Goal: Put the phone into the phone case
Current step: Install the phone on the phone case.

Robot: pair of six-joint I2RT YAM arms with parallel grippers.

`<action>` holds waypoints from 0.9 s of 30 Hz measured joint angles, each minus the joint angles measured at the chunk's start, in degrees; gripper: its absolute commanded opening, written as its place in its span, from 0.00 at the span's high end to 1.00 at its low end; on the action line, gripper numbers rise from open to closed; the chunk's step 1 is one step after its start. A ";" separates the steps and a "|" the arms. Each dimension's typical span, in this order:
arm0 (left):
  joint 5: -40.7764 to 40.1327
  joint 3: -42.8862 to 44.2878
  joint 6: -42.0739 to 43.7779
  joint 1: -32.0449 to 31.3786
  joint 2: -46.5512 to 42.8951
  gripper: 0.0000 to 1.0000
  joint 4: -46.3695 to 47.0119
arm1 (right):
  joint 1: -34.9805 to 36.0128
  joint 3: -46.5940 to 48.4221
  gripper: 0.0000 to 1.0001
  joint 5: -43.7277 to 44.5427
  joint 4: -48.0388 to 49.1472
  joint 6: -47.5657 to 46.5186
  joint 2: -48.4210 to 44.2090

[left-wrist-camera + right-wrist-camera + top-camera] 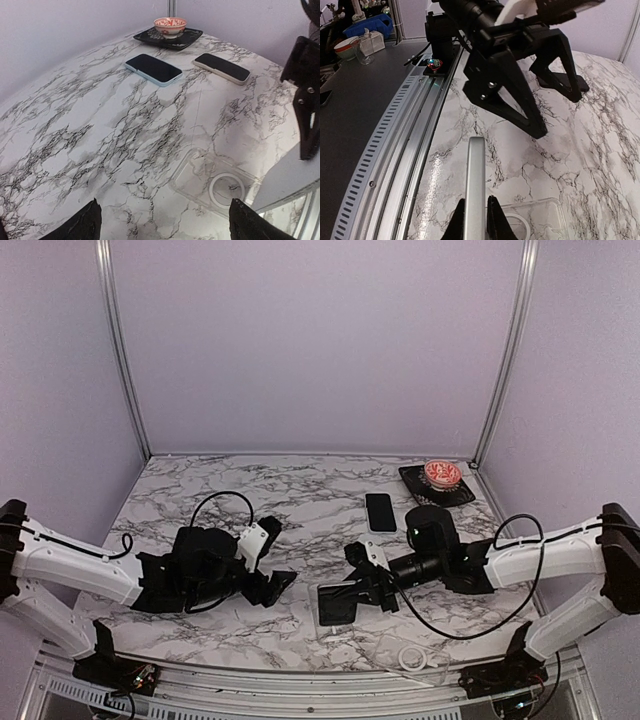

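Note:
My right gripper [476, 220] is shut on the silver-edged phone [475, 180], holding it on edge well above the table. In the top view the phone [335, 602] is a dark slab in front of the right gripper [362, 582]. The clear phone case [545, 220], with a white ring in it, lies flat on the marble right beside the phone. The case also shows in the left wrist view [215, 182]. My left gripper [167, 225] is open and empty, well above the table to the left of the case, and it shows in the top view [278, 562].
Two other phones lie at the back: one in a light blue case [152, 69], one in a pale case [221, 67]. A red-patterned bowl [441, 474] stands on a black tray [420, 488] at the back right. The white ring in the clear phone case lies by the front rail.

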 measured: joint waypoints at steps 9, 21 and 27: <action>2.08 8.17 -2.69 3.34 12.74 0.64 -8.46 | 1.57 1.86 1.00 -0.42 -4.31 -1.73 2.34; 8.94 14.64 -2.19 3.32 24.39 0.75 -11.74 | 1.60 1.51 1.00 -0.61 -2.29 -0.59 4.13; 8.85 15.65 -1.86 3.32 24.85 0.74 -11.82 | 1.60 0.15 1.00 -1.55 0.44 2.03 4.57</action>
